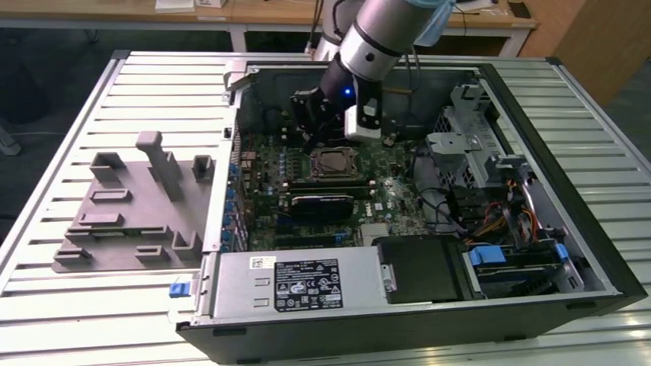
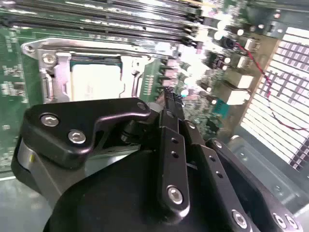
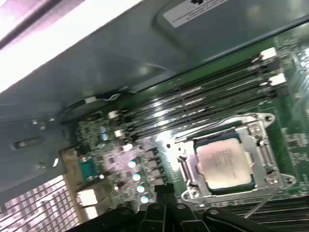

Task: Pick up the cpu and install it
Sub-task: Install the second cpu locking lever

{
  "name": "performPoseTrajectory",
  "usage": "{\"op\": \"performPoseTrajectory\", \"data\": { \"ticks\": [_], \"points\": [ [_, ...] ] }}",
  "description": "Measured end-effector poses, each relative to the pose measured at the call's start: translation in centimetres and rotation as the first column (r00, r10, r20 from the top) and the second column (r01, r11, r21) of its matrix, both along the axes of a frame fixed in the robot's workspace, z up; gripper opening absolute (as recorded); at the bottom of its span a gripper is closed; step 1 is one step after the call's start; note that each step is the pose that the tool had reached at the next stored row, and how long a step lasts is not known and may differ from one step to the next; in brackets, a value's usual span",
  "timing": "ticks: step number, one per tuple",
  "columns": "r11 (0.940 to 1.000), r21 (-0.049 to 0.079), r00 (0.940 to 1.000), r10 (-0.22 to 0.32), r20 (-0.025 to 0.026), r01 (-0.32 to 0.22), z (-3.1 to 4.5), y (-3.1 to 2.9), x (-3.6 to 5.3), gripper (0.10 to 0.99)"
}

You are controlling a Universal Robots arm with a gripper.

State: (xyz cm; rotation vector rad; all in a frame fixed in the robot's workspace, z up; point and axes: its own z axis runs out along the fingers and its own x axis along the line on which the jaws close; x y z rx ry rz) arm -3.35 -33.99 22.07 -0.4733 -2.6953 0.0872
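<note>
The open PC case (image 1: 428,191) is lying on the desk (image 1: 122,99), the arm's gripper (image 2: 169,96) is hovering over the motherboard (image 3: 289,125) with jaws clenched on nothing, and the cpu (image 3: 223,162) is sitting in its socket (image 3: 260,140).

Open computer case (image 1: 529,252) beside what looks like a grey fixture (image 1: 133,206).

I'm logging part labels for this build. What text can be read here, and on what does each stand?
None can be read.
Power supply labels: print too small.
cpu lid in its socket: markings blurred in both wrist views.
White sticker on the case panel: blurred.
The gripper bears no text.
</note>
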Motion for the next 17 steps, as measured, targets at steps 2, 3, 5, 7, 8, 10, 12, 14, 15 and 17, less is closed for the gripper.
{"op": "performPoseTrajectory", "data": {
  "ticks": [2,3,5,7,8,10,12,14,15,17],
  "points": [
    [1.0000,0.000,0.9989,0.000,-0.0459,0.000,-0.03,0.00,0.29,0.106],
    [1.0000,0.002,0.9990,0.000,-0.0457,0.000,0.07,-0.01,0.27,0.106],
    [1.0000,0.009,0.9991,0.000,-0.0433,0.000,0.31,0.00,0.28,0.106],
    [0.9999,0.015,0.9993,0.001,-0.0364,0.000,0.46,0.03,0.28,0.106],
    [0.9999,0.016,0.9995,0.001,-0.0327,0.000,0.56,0.03,0.28,0.106],
    [0.9999,0.017,0.9997,0.001,-0.0257,0.000,0.70,0.03,0.25,0.106],
    [0.9999,0.017,0.9997,0.001,-0.0255,0.000,0.70,0.03,0.25,0.106],
    [0.9999,0.017,0.9997,0.001,-0.0252,0.000,0.70,0.03,0.25,0.106],
    [0.9999,0.016,0.9998,0.001,-0.0210,0.000,0.71,0.03,0.24,0.106],
    [0.9998,0.018,1.0000,0.001,-0.0021,-0.001,0.69,0.03,0.25,0.106]
  ]
}}
